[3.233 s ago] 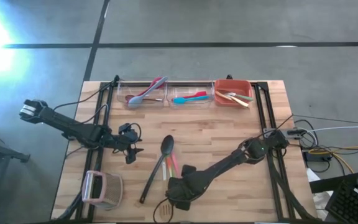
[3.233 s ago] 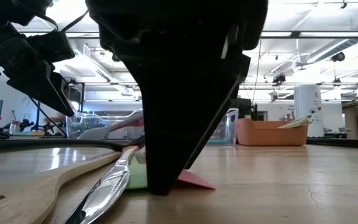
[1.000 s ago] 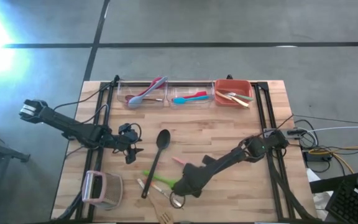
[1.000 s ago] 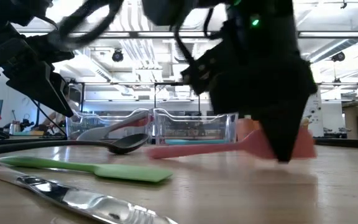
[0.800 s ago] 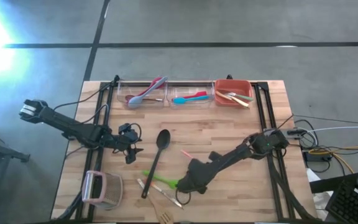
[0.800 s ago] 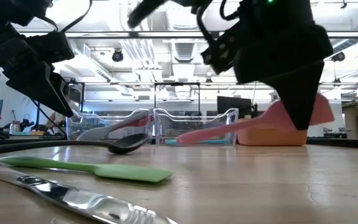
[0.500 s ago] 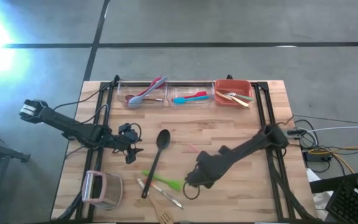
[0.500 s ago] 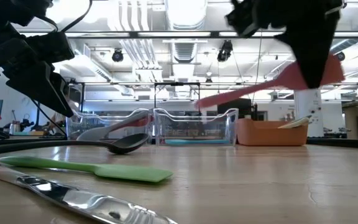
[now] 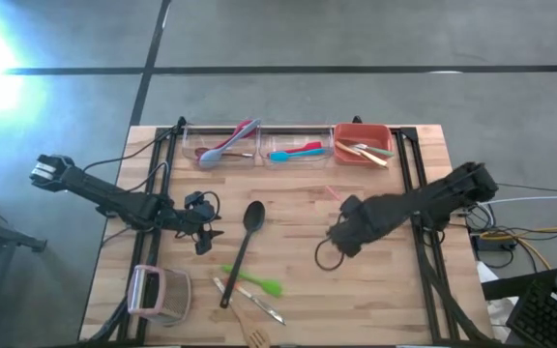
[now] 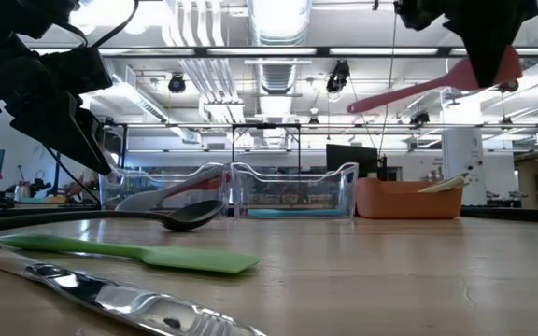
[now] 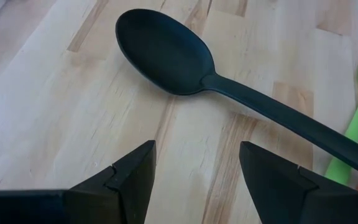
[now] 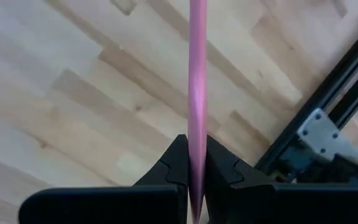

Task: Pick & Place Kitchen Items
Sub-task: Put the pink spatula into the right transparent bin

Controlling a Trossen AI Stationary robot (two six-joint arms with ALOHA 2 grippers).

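Near edge of counter (image 9: 385, 300): wooden utensil (image 9: 256, 337), metal utensil (image 10: 110, 294), green spatula (image 9: 252, 281), black spoon (image 9: 243, 246) are still being left unsorted. Mid-counter: pink spatula (image 10: 428, 86) is being held aloft, pinched in closed jaws of right gripper (image 12: 192, 163). Left gripper (image 11: 194, 168) is being kept parted, empty, beside the spoon. Far: three bins (image 9: 277, 156) are already being filled; roughly half done.

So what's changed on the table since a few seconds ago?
The right gripper took the pink spatula from the near-edge pile, lifted it and carried it toward the bins. The black spoon barely moved; the green spatula now lies uncovered. The left gripper stayed open, hovering by the spoon.
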